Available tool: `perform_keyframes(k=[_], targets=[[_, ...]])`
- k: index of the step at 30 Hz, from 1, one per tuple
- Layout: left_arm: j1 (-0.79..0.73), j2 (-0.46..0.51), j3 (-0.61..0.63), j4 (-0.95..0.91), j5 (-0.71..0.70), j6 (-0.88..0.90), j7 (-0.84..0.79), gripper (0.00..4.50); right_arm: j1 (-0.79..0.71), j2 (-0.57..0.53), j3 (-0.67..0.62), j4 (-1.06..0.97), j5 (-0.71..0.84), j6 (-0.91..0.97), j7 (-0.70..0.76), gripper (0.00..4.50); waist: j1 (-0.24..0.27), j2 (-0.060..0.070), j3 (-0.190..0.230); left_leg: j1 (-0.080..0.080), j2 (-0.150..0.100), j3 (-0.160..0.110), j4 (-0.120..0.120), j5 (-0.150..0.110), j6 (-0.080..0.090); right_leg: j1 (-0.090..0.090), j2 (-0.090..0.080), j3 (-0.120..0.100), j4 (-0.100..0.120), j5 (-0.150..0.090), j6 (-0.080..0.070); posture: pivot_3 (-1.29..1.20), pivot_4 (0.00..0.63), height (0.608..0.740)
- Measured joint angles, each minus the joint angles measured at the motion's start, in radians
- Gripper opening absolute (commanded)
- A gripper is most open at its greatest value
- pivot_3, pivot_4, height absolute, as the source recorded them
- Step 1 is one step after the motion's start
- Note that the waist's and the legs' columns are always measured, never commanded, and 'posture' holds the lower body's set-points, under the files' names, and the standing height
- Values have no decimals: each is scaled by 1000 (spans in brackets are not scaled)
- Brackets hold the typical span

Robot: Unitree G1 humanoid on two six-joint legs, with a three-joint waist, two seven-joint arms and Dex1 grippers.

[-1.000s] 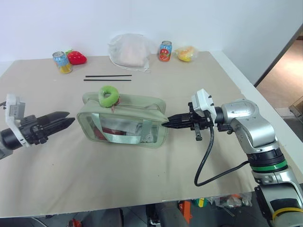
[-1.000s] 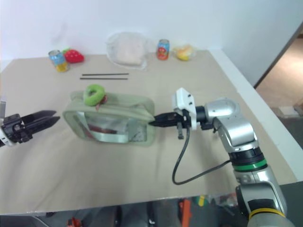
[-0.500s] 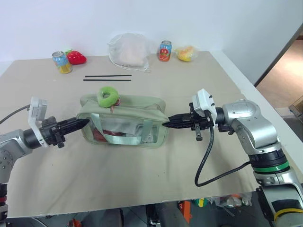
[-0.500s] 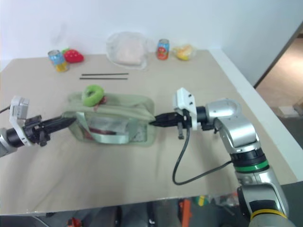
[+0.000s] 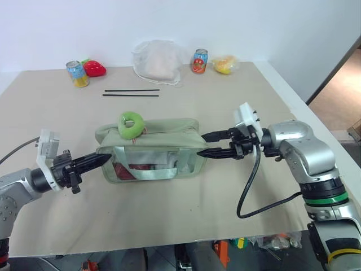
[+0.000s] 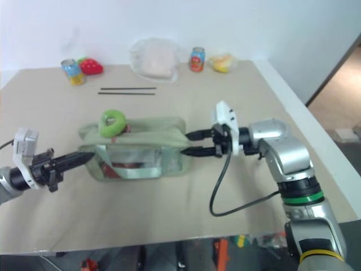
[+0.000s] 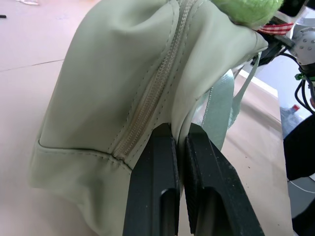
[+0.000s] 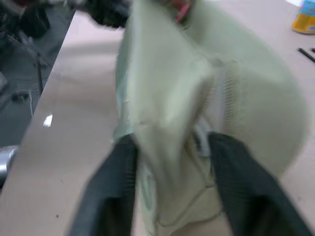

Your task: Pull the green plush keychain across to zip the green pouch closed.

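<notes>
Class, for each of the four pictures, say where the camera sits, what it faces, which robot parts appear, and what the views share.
Left eye and right eye: head, looking down at the table, both arms showing.
Left wrist: faces the green pouch end; left gripper pinches fabric.
Right wrist: faces the opposite end; right gripper straddles it, jaws apart.
Shared: pouch and green plush keychain.

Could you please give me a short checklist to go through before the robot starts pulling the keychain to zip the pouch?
1. Left gripper anchoring the green pouch at its end: ok, shut on fabric beside the zipper.
2. Right gripper ready to grasp: ok, fingers apart at the pouch's other end.
3. Green plush keychain held: not ok, it sits free on top, near the left gripper's end.
4. Path along the zipper unobstructed: ok.
5. How far the zipper is already closed: cannot tell.
</notes>
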Motion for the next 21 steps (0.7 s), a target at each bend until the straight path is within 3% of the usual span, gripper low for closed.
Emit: perform_keyframes(k=[6, 8, 12, 15, 21], targets=[[16, -21, -8, -23, 0, -15, 17, 0, -96, -54, -152, 88, 104, 64, 8, 2872, -1, 0, 0, -1, -5, 1, 1, 0, 0, 1, -2, 4, 0, 1, 1, 0, 150, 740], [10, -21, -13, -22, 2, -16, 19, 0, -196, -30, -193, 98, 129, 59, -25, 2872, -2, 0, 0, -1, -5, 0, 1, 0, 0, 2, -1, 3, -1, 1, 2, 0, 150, 740], [-19, -20, -25, 0, 14, -23, 20, 0, -234, 56, -76, 45, 56, -16, -52, 2872, -1, 0, 0, -1, -4, -1, 1, 0, 1, 2, -1, 3, -1, 1, 2, 0, 150, 740], [-31, -20, -34, 11, 23, -25, 16, 0, -236, 120, 122, 35, -162, -206, -75, 2872, -1, 1, 0, -1, -4, -1, 1, 0, 1, 1, -1, 3, -1, 1, 2, 0, 150, 740], [-38, -27, -47, 9, 25, -32, 20, 0, -311, 225, 233, 102, -329, -427, -101, 2872, 1, 1, 0, -1, -6, -3, 3, 0, 1, 0, -3, 3, -1, 1, 2, 0, 150, 740]])
